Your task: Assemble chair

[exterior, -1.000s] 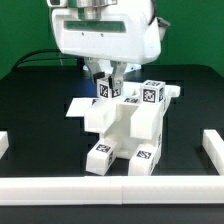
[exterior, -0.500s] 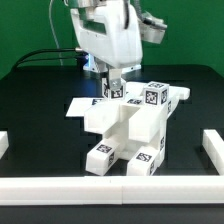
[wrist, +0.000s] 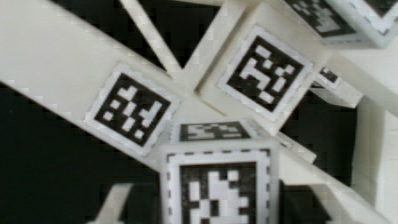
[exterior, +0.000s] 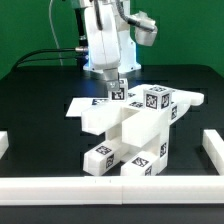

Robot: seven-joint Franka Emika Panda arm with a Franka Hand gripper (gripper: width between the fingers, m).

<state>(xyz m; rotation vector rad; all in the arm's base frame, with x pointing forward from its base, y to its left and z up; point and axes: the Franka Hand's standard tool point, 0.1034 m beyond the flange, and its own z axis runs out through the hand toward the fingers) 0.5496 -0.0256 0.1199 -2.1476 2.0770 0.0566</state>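
We find the partly assembled chair [exterior: 132, 135] standing on the black counter [exterior: 35, 105]. The pincer [exterior: 118, 93] sits at its upper tagged part; it is gripping that part.

The pincer [exterior: 118, 88] has its fingertips at the sides of the chair's upper tagged part (wrist view blurred, parts cropped).

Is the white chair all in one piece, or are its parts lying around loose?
Mostly one piece. The chair stands as a single joined white block structure on the black table, with one loose flat part lying near it.
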